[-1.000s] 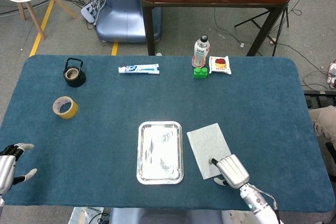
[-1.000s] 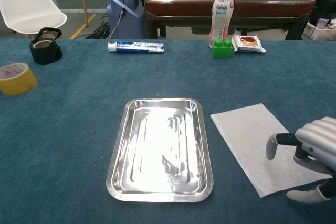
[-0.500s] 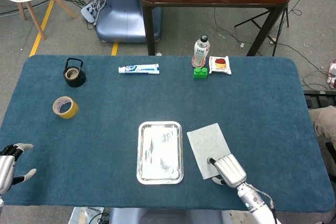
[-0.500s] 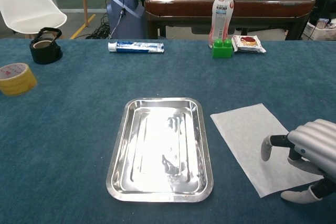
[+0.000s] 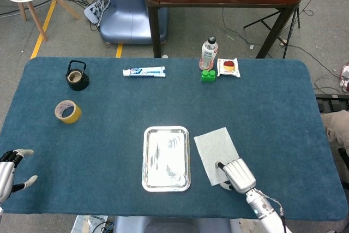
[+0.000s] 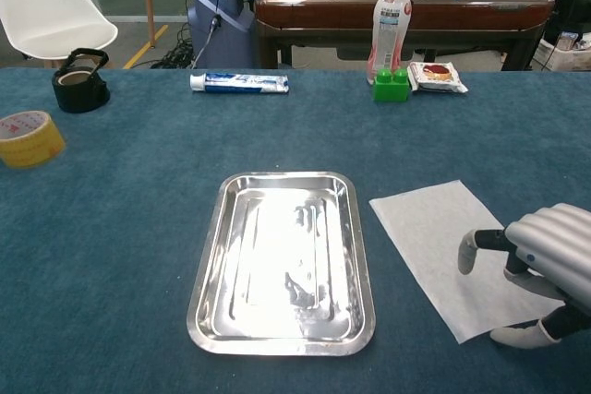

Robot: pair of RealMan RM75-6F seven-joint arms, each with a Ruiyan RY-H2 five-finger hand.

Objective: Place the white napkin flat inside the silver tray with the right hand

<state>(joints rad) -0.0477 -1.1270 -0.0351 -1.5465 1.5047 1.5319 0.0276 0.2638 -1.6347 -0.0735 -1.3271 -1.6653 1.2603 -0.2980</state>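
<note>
since the earlier frame the right hand (image 6: 540,269) is seen shifted slightly toward the silver tray (image 6: 282,260), further in over the near right corner of the white napkin (image 6: 439,242), and the napkin's near edge is nudged a little. the napkin is laid flat on the blue table (image 5: 272,102) just right of the tray, close to it but not touching, and wholly outside it. the right hand's fingers are curled downward, with one fingertip (image 6: 467,253) over the paper and the thumb off the napkin's near edge; whether the paper is actually pinched cannot be told. the left hand (image 5: 10,170) is seen well left of the tray at the table's near edge, its fingers apart and nothing in them. far behind the tray, a toothpaste tube (image 6: 239,83), a bottle (image 6: 389,20), a green block (image 6: 391,86) and a snack packet (image 6: 436,76) are set. far left of the tray, a yellow tape roll (image 6: 28,138) and a small black kettle (image 6: 79,80) are found.
</note>
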